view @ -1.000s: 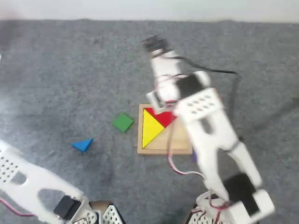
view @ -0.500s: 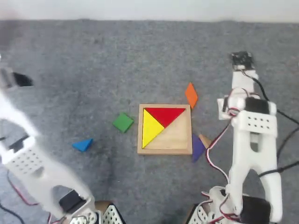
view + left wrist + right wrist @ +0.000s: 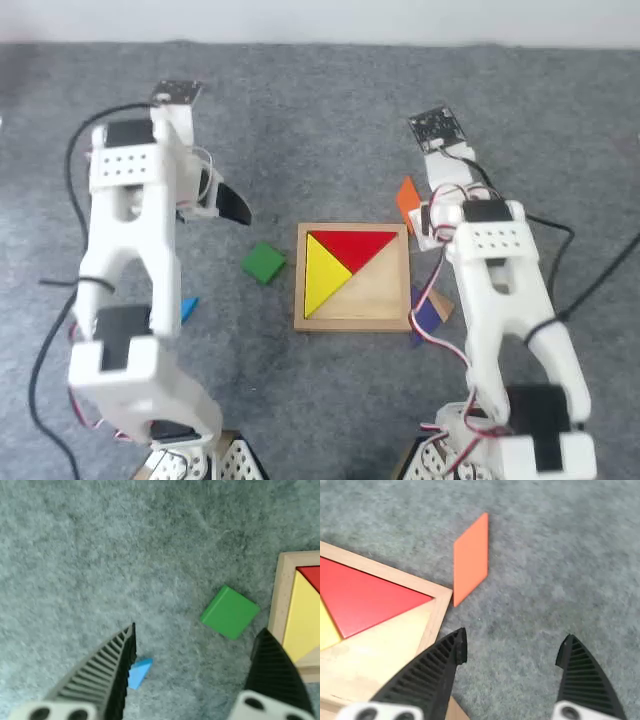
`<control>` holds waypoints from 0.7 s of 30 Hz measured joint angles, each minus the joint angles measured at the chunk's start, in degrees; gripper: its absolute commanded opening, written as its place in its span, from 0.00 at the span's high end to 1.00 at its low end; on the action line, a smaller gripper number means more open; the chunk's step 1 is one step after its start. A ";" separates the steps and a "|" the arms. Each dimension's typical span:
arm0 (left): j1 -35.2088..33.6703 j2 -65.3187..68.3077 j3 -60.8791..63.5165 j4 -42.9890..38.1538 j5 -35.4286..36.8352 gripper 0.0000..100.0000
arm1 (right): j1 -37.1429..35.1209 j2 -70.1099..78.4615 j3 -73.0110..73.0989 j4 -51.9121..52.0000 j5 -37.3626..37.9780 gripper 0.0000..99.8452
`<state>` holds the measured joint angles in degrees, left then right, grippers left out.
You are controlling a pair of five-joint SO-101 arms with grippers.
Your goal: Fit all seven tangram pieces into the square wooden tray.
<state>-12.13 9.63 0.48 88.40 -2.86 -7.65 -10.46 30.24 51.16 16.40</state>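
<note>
The square wooden tray [image 3: 353,322] lies mid-table holding a red triangle [image 3: 352,246] and a yellow triangle [image 3: 321,277]. A green square [image 3: 263,262] sits just left of it, and a blue triangle [image 3: 188,308] farther left is partly behind the left arm. By the tray's far right corner lies an orange parallelogram [image 3: 404,197]. At its near right corner are a purple piece [image 3: 424,313] and a tan piece [image 3: 442,303]. My left gripper [image 3: 196,630] hangs open above the carpet beside the green square [image 3: 230,612]. My right gripper [image 3: 515,636] is open and empty, near the orange parallelogram [image 3: 470,560].
Grey carpet covers the table. The lower right half of the tray [image 3: 436,614] shows bare wood. The left arm [image 3: 130,230] rises over the left side and the right arm [image 3: 495,290] over the right, with cables trailing from both.
The right arm swung off the tray to the right, then came back beside the orange parallelogram. The left arm swung from the near left corner to stand by the green square.
</note>
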 measured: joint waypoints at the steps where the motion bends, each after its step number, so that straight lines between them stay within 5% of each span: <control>1: 0.00 -2.55 3.34 -1.76 0.18 0.65 | 0.09 1.14 -1.41 0.18 0.00 0.70; 10: 3.60 -27.43 39.30 -26.90 0.53 0.65 | -3.87 6.15 -1.93 0.44 -2.55 0.70; 21: 5.80 -22.33 45.45 -40.70 5.01 0.65 | -3.34 11.78 -6.51 3.43 1.49 0.70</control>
<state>-6.33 -12.70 45.93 47.69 2.15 -10.99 1.32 23.74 54.59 17.89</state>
